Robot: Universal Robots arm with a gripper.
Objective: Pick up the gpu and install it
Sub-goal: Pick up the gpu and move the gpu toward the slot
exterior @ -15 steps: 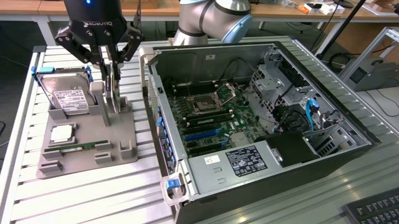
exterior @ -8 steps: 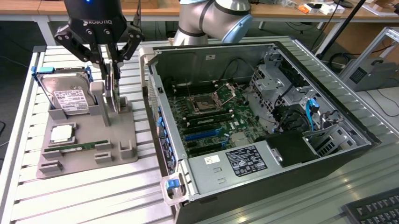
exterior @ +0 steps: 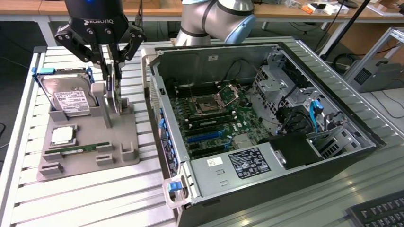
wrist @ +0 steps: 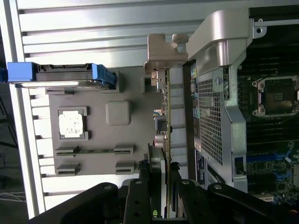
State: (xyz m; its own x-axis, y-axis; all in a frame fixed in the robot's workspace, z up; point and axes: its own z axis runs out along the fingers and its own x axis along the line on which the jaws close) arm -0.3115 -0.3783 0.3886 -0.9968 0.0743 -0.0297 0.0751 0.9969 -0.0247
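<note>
The gpu (exterior: pixel 113 92) stands upright on its edge in a slot of the grey holder (exterior: pixel 88 158), just beside the open computer case (exterior: pixel 208 56). My gripper (exterior: pixel 109 61) comes down from above, one finger on each side of the card's upper edge, shut on it. In the wrist view the gpu (wrist: pixel 167 135) runs edge-on as a thin green board between the black fingertips (wrist: pixel 140 196), its silver end bracket (wrist: pixel 163 46) at the far end. The card's lower edge is level with the holder's posts.
The holder (wrist: pixel 126 88) also carries a hard drive with blue handles (exterior: pixel 69 97), a CPU (exterior: pixel 63 135) and a RAM stick (exterior: pixel 79 149). The case lies open with the motherboard and its blue slots (exterior: pixel 205 137) exposed. A keyboard (exterior: pixel 385 213) sits at the exterior view's lower right.
</note>
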